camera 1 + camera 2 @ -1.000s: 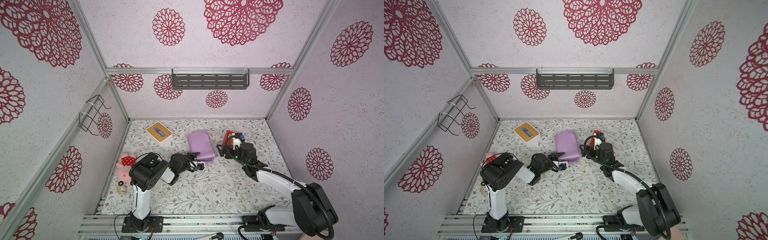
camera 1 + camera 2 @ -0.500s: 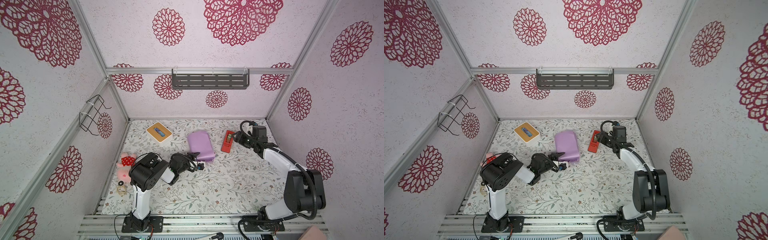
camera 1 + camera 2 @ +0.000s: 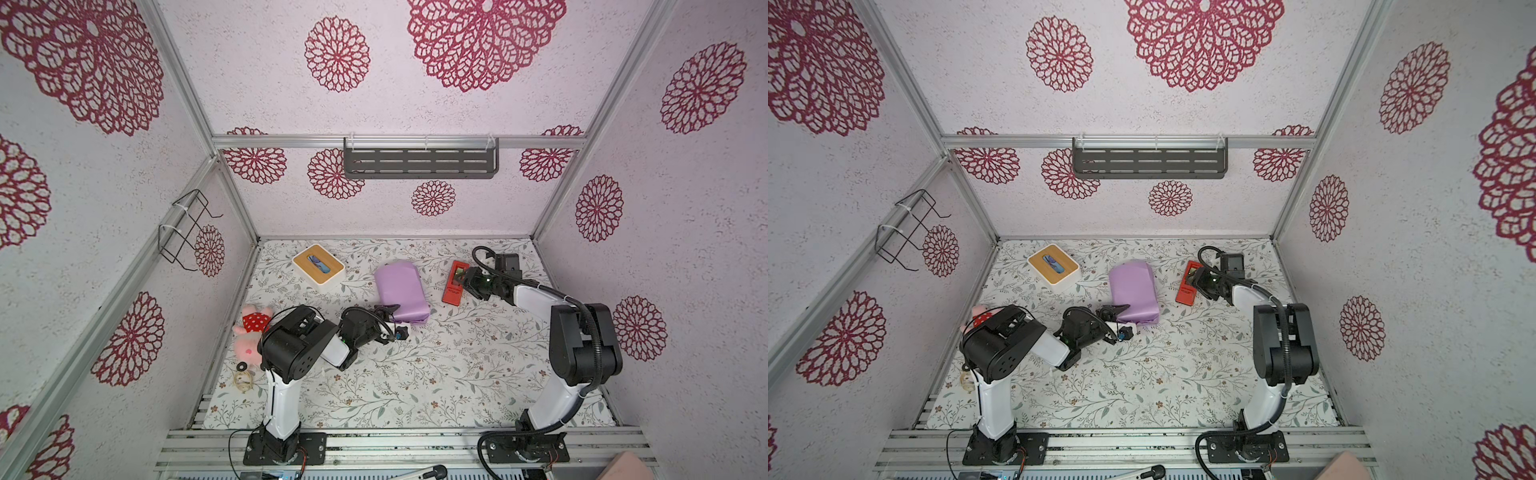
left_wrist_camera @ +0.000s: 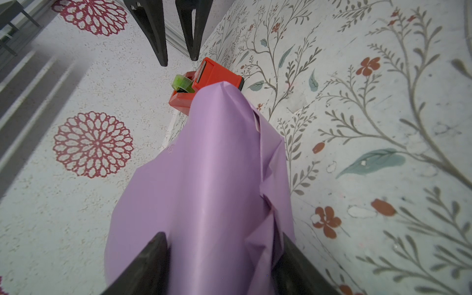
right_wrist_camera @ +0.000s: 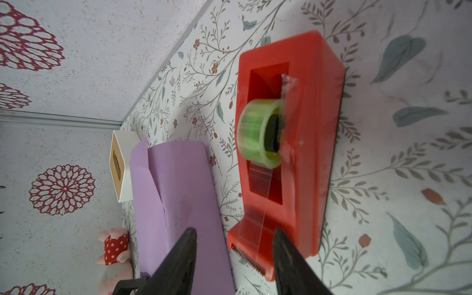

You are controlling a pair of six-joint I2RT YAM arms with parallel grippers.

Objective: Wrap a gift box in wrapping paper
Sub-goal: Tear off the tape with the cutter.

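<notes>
Your right gripper (image 5: pixel 235 231) has left the wrapping paper (image 3: pixel 401 291) for the tape dispenser (image 3: pixel 455 287) near the worktop's (image 3: pixel 457 365) far right corner, and is spread astride its cutter end. Your left gripper (image 4: pixel 223 237) clamps that paper mid-worktop, with the gift box hidden inside. Taping looks next.

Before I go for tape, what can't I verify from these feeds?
- Gift box: all views, covered by the wrapping paper.
- Parcel's near end: in both top views the left gripper covers it; left wrist view's edge cuts it off.
- Tape strip: right wrist view, clear and blurred; right gripper contact unclear.
- Bits beside the plush toy: too small in a top view.
</notes>
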